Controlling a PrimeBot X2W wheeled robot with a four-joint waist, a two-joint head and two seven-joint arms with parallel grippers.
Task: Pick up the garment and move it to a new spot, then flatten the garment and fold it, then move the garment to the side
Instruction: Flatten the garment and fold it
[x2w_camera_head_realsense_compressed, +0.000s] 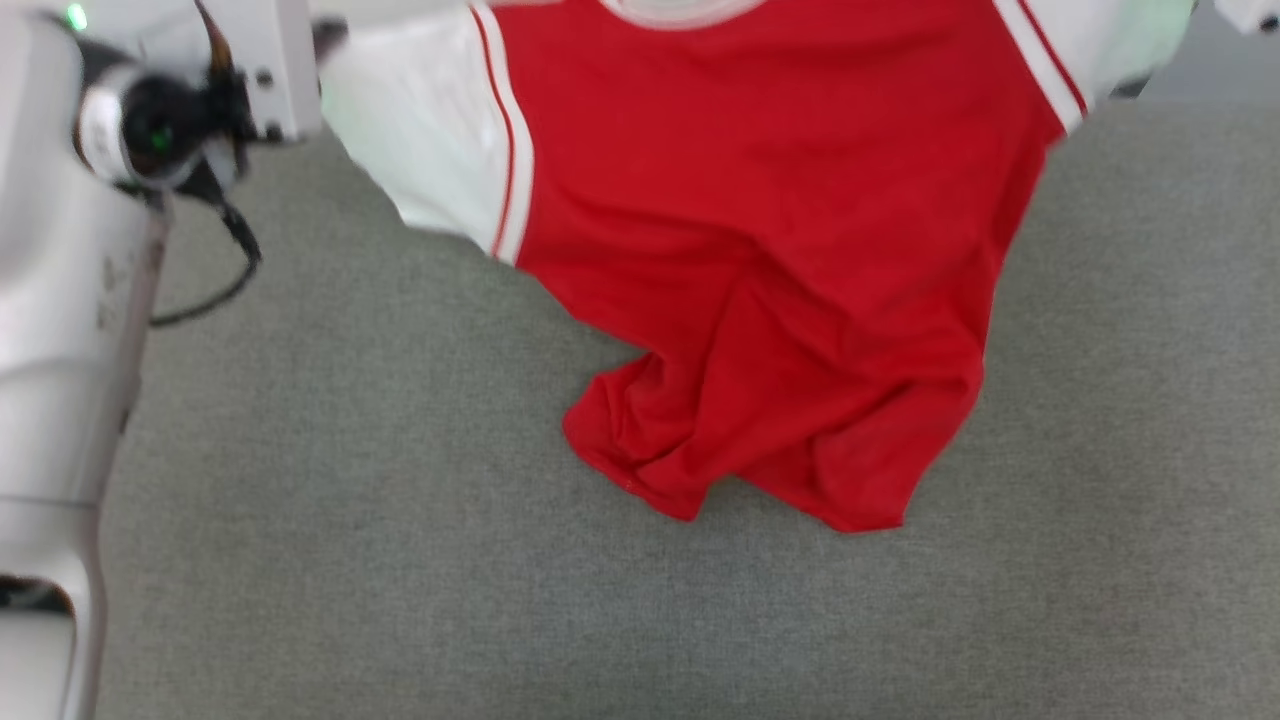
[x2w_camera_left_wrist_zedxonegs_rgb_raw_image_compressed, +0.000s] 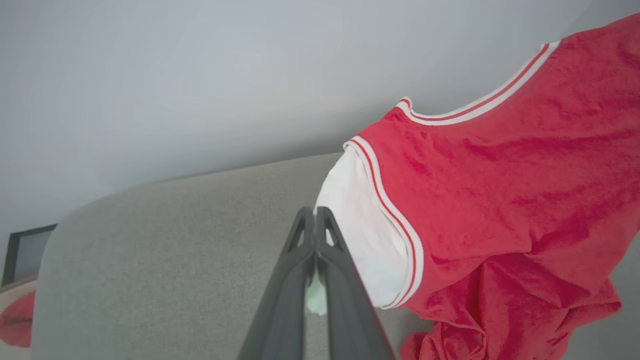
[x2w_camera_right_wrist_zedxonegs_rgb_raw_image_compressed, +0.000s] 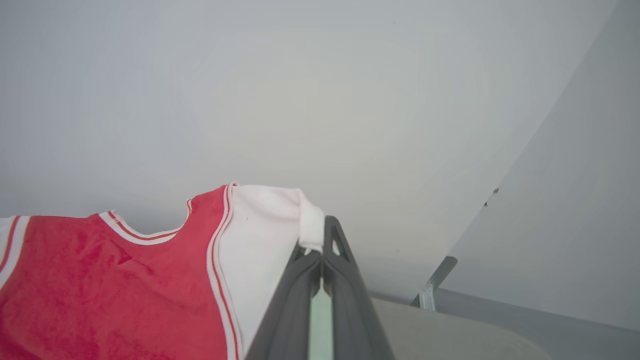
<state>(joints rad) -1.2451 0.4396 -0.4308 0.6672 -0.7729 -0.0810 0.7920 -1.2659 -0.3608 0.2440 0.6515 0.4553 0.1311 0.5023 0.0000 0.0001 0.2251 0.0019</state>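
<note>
We hold the shirt (x2w_camera_head_realsense_compressed: 780, 250) up by its two white sleeves, spread wide between our hands, with the collar (x2w_camera_head_realsense_compressed: 680, 10) at the top edge of the head view. The red body hangs down from there. Its lower end is bunched in folds, and the hem (x2w_camera_head_realsense_compressed: 740, 470) rests on the grey table (x2w_camera_head_realsense_compressed: 400, 560).

In the left wrist view, our left hand (x2w_camera_left_wrist_zedxonegs_rgb_raw_image_compressed: 315, 212) is pinched shut on the left sleeve (x2w_camera_left_wrist_zedxonegs_rgb_raw_image_compressed: 360, 235), with a strip of pale cloth showing between the two dark fingers (x2w_camera_left_wrist_zedxonegs_rgb_raw_image_compressed: 285, 295). The sleeve's striped trim (x2w_camera_left_wrist_zedxonegs_rgb_raw_image_compressed: 395, 210) runs beside the hand, and the red body (x2w_camera_left_wrist_zedxonegs_rgb_raw_image_compressed: 525, 175) falls away to that view's right and crumples low down. Behind it are the table's rounded corner (x2w_camera_left_wrist_zedxonegs_rgb_raw_image_compressed: 80, 220) and a plain grey wall (x2w_camera_left_wrist_zedxonegs_rgb_raw_image_compressed: 200, 75). A bit of red cloth (x2w_camera_left_wrist_zedxonegs_rgb_raw_image_compressed: 17, 320) lies past the corner; we cannot tell what it is.

In the right wrist view, our right hand (x2w_camera_right_wrist_zedxonegs_rgb_raw_image_compressed: 322, 247) is likewise clamped on the right sleeve (x2w_camera_right_wrist_zedxonegs_rgb_raw_image_compressed: 260, 240). The sleeve's edge is bunched over one fingertip, and pale cloth shows in the slit between the fingers (x2w_camera_right_wrist_zedxonegs_rgb_raw_image_compressed: 350, 310). The shirt (x2w_camera_right_wrist_zedxonegs_rgb_raw_image_compressed: 100, 280) stretches off to that view's left.

In the head view our pale left arm (x2w_camera_head_realsense_compressed: 60, 300) stands at the left edge, with a black cable (x2w_camera_head_realsense_compressed: 215, 280) looping from it above the table.
</note>
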